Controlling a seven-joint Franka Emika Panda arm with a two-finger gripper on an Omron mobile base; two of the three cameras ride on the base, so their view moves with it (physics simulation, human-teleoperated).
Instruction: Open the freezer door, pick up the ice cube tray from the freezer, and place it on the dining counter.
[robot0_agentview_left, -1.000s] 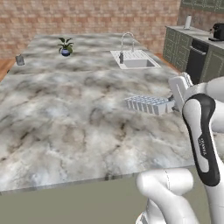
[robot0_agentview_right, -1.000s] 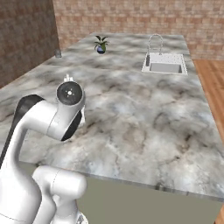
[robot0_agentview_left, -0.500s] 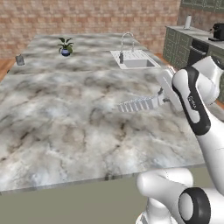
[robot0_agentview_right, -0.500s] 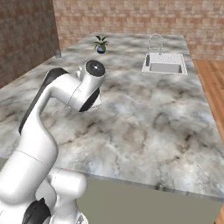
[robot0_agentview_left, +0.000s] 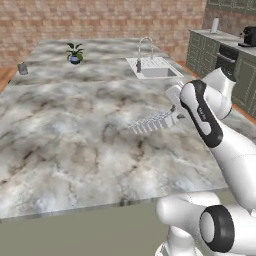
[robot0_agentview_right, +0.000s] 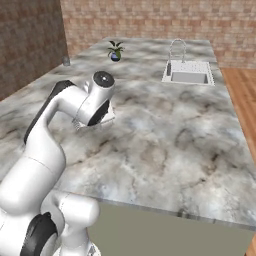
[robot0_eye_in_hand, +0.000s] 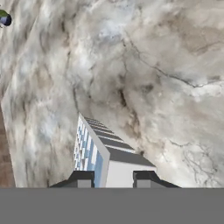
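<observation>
The ice cube tray (robot0_agentview_left: 151, 122), light blue with a grid of small cells, hangs tilted on its edge just over the right part of the dining counter (robot0_agentview_left: 75, 130). My gripper (robot0_agentview_left: 175, 115) is shut on its right end. In the hand view the tray (robot0_eye_in_hand: 101, 148) runs away from my gripper (robot0_eye_in_hand: 114, 179), with a dark fingertip on each side of its near end, above the marbled counter (robot0_eye_in_hand: 166, 65). From the right base view my own arm covers most of the tray, over the counter (robot0_agentview_right: 165, 140). The freezer and its door are out of view.
A sink (robot0_agentview_left: 156, 71) with a faucet (robot0_agentview_left: 145, 47) is set into the counter behind the tray. A potted plant (robot0_agentview_left: 75, 52) and a small grey cup (robot0_agentview_left: 22, 68) stand at the far side. Green cabinets (robot0_agentview_left: 220, 50) line the right; a brick wall runs behind.
The arm has swung forward and carried the tray a little to the left, further in over the counter. The gripper has stayed shut on the tray.
</observation>
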